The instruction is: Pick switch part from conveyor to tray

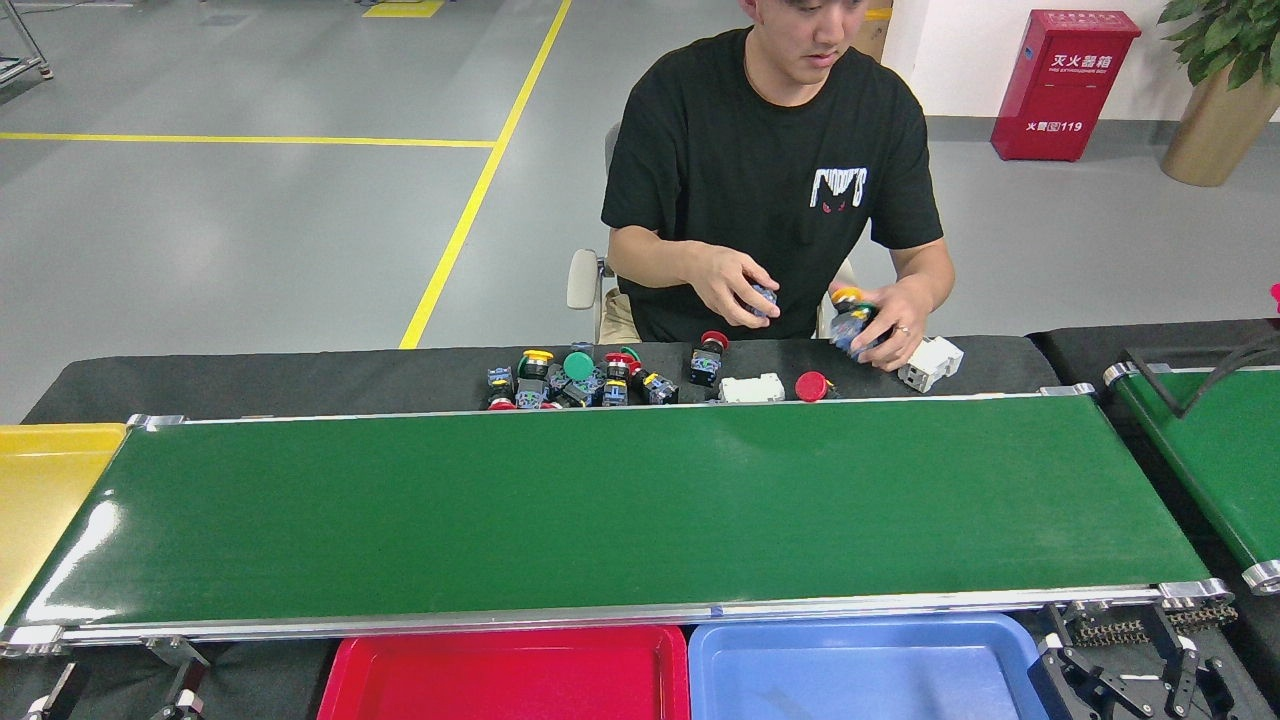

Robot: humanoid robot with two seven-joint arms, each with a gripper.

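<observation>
The conveyor (620, 500) is a long dark-green belt with silver rails, and nothing lies on it. Several switch parts (580, 378) with red, green and yellow caps sit in a heap on the black table behind the belt. A red tray (505, 645) and a blue tray (860, 635) stand against the belt's near rail. Low at the bottom right, my right gripper (1120, 672) has its dark fingers spread apart and holds nothing. Only the tips of my left gripper (118, 700) show at the bottom left edge.
A person sits behind the table with a switch part in each hand (745, 290). White blocks (752, 388) and a loose red cap (811, 385) lie near the far rail. A yellow tray (40, 490) is at the left end and a second green belt (1215, 450) at the right.
</observation>
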